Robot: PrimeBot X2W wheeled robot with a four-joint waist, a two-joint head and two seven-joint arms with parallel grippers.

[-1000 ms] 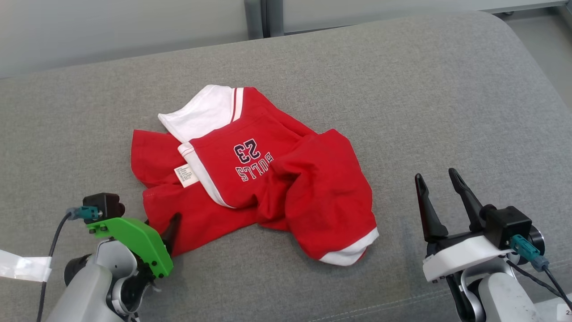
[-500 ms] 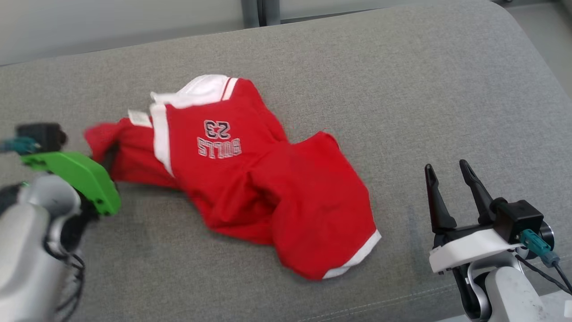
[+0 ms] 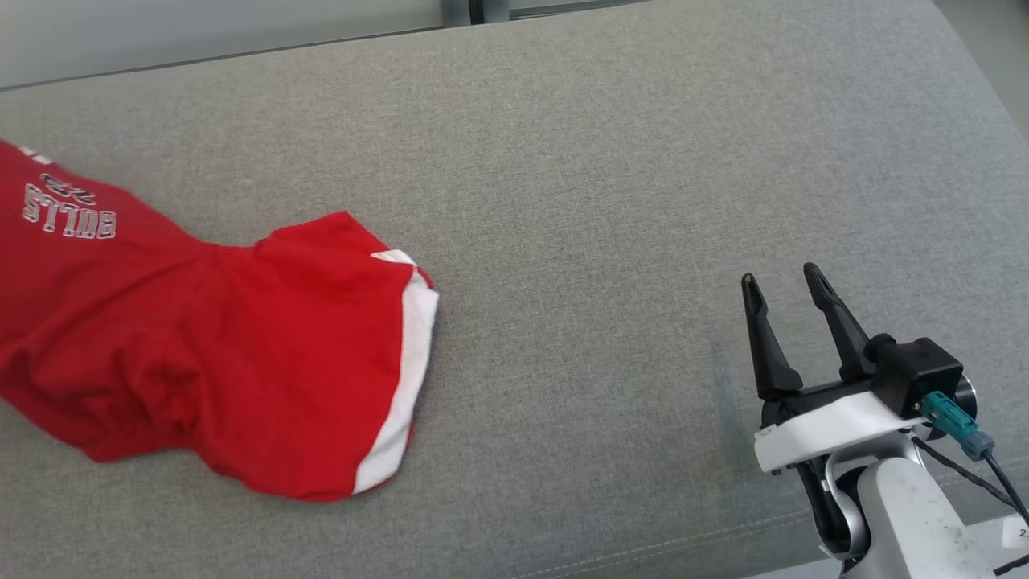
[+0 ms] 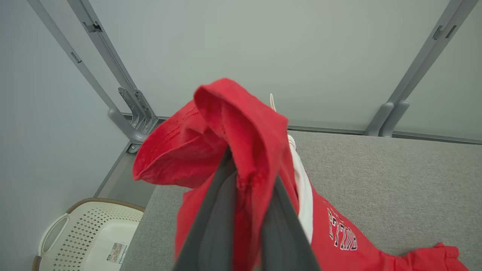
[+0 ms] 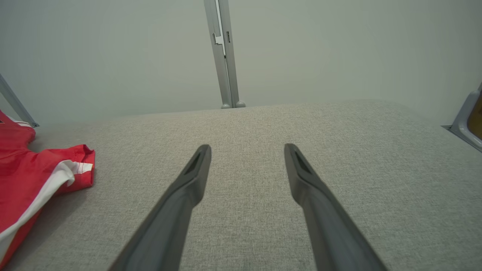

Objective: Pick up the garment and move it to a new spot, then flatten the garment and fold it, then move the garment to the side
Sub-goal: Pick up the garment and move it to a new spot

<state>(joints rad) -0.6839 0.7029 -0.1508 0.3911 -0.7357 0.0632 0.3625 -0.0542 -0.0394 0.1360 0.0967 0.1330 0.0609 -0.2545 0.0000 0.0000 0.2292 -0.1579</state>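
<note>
Dragged leftward, the garment (image 3: 201, 362) hangs pinched in the left claw (image 4: 250, 171); right claw (image 3: 780, 275) spread.

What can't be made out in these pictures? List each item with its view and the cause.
1. Head view: the garment runs off the left edge, so its upper part is cut off.
2. Left wrist view: red cloth drapes over the left gripper, hiding the tips of its jaws.
3. Left wrist view: the laundry basket is cut by the bottom edge; its label is too small to read.
</note>
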